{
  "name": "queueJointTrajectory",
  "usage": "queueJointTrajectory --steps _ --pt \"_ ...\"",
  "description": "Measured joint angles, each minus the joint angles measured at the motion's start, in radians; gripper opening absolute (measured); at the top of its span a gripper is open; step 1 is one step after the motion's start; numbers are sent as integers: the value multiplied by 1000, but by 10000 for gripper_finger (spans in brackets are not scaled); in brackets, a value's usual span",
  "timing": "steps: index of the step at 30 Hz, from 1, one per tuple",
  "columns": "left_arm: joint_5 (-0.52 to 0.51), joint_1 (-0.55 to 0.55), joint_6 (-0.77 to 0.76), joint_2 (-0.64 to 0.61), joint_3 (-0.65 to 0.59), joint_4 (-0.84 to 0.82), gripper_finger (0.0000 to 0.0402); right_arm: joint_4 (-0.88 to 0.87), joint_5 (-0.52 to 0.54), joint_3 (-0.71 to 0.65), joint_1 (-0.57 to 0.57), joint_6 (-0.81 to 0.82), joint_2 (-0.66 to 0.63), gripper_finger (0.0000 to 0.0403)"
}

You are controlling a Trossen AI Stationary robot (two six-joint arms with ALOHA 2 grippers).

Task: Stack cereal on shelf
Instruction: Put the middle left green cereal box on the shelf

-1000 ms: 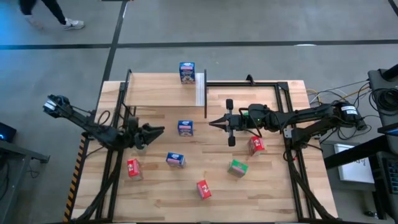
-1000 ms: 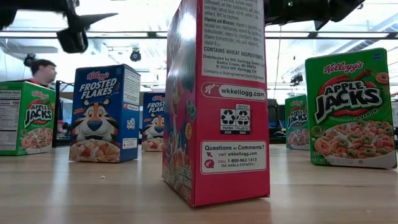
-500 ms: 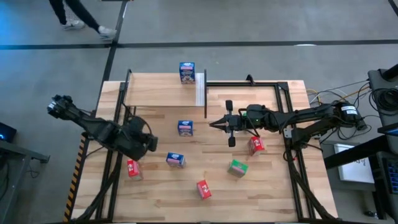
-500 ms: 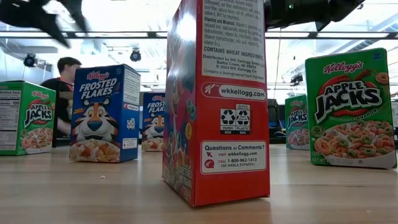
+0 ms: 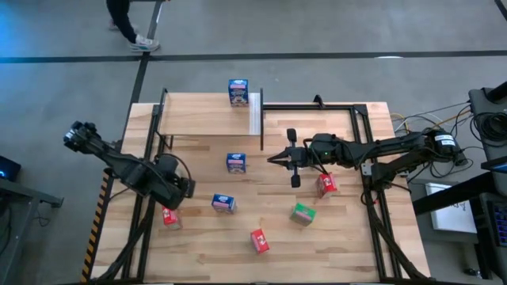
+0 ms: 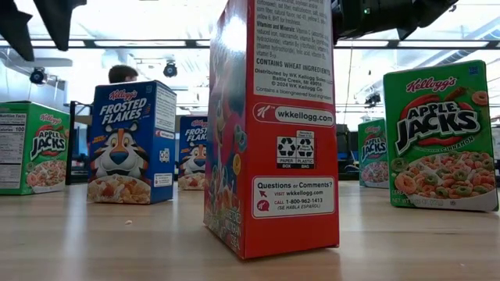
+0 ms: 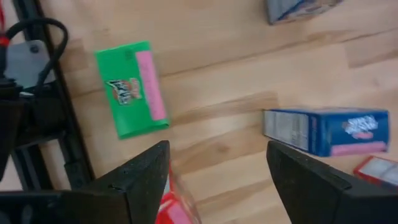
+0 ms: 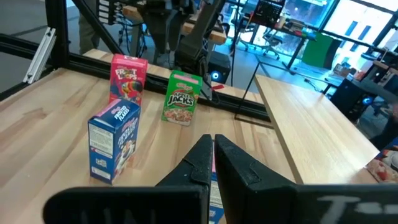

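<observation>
The left gripper [image 7: 214,180] is hanging with its fingers spread apart and holding nothing, above the left part of the table [image 5: 348,237] over a red cereal box [image 5: 169,214]. The right gripper [image 5: 272,157] is waiting at mid-table with its fingers pressed together, empty. The left wrist view is showing a green box [image 7: 132,88] standing upright near the black frame, which the arm is hiding from above. 1 blue box [image 5: 238,91] is standing on the shelf at the far edge. Bare wood is lying open along the near edge.
</observation>
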Motion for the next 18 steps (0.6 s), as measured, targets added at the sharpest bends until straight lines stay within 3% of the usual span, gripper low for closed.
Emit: queueJointTrajectory --steps 18 --pt "33 1 -76 -76 -234 44 261 3 2 0 0 -11 0 9"
